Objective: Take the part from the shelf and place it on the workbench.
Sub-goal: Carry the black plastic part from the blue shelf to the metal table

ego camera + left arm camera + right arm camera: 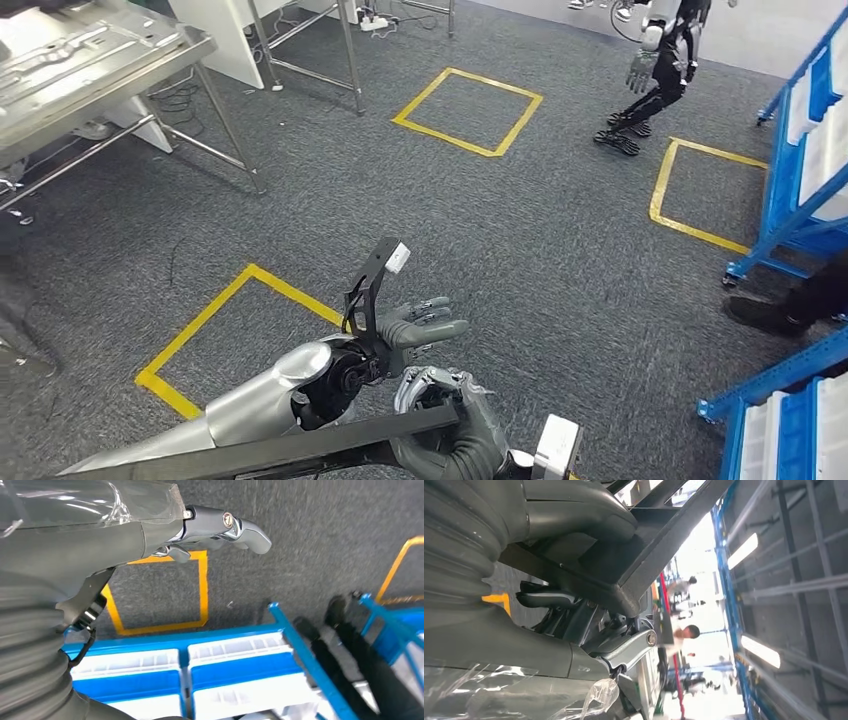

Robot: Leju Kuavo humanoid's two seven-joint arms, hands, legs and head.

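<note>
The part (300, 450) is a long dark metal bar, lying across the bottom of the head view. My right hand (450, 425) grips its end, fingers wrapped around it. In the right wrist view the thumb (574, 515) presses on the same dark bar (664, 540). My left hand (420, 325) hovers just above and beyond the bar with its fingers stretched out and nothing in them; its fingers show in the left wrist view over grey carpet. The workbench (90, 60), a metal table, stands at the far left, well away from both hands.
Blue shelves (800, 170) with white bins line the right side. Yellow taped squares (465, 110) mark the grey carpet. Another robot (665, 60) stands far ahead on the right. A person's dark shoe (765, 315) is beside the shelf foot.
</note>
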